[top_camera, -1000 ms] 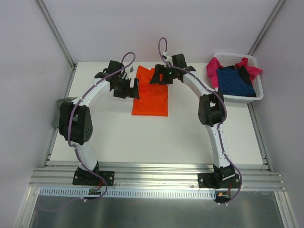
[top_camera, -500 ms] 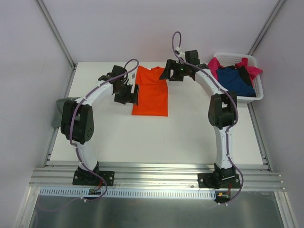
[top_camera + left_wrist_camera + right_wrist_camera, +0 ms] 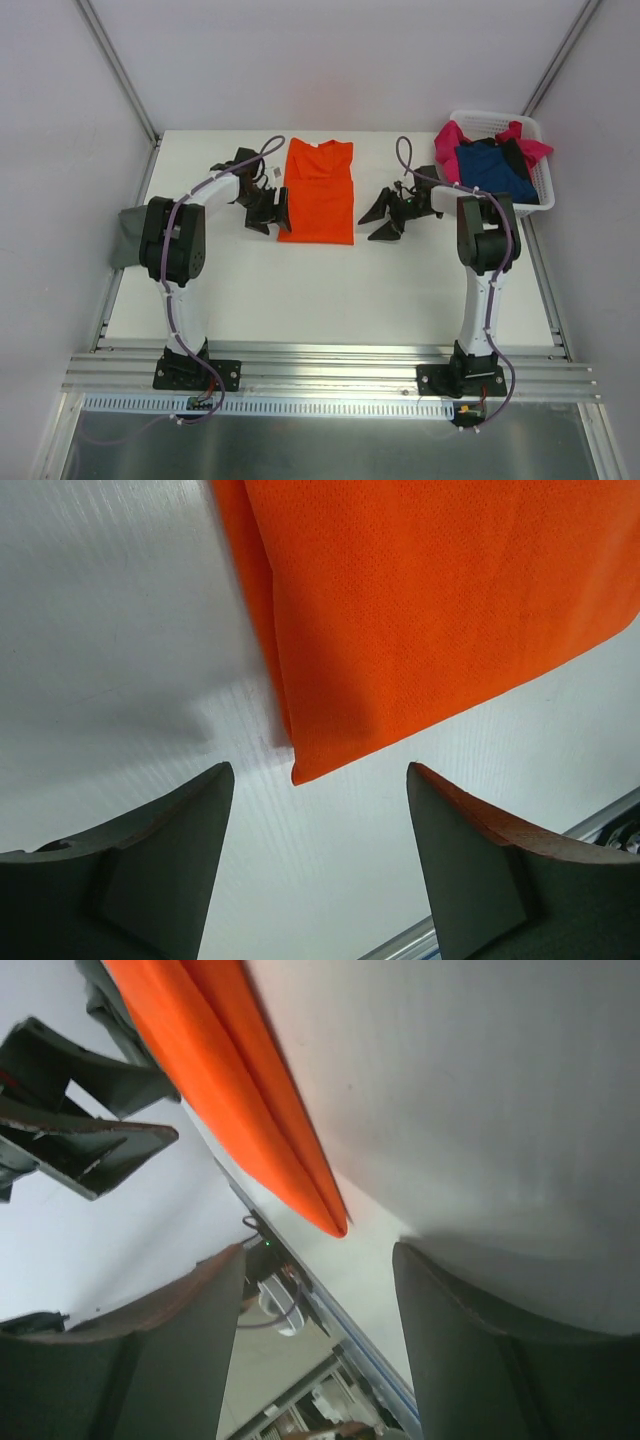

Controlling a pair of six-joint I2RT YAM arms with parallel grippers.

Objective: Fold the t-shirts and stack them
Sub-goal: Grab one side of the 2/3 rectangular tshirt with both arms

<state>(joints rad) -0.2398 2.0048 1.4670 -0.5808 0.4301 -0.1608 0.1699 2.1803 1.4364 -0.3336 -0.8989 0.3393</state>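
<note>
My right gripper (image 3: 381,220) has swung off the orange t-shirt (image 3: 318,195), which lies folded on the table (image 3: 300,290). I see its fingers spread and empty; my left gripper (image 3: 271,214), likewise spread, sits at the shirt's near-left corner.

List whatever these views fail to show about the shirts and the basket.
- Top view: navy shirt and pink shirt fill the basket; anything beneath is hidden.
- Top view: the left arm covers part of the grey-green shirt; folded or not, cannot tell.
- Left wrist view: the frame cuts off the orange shirt except one corner.
</note>
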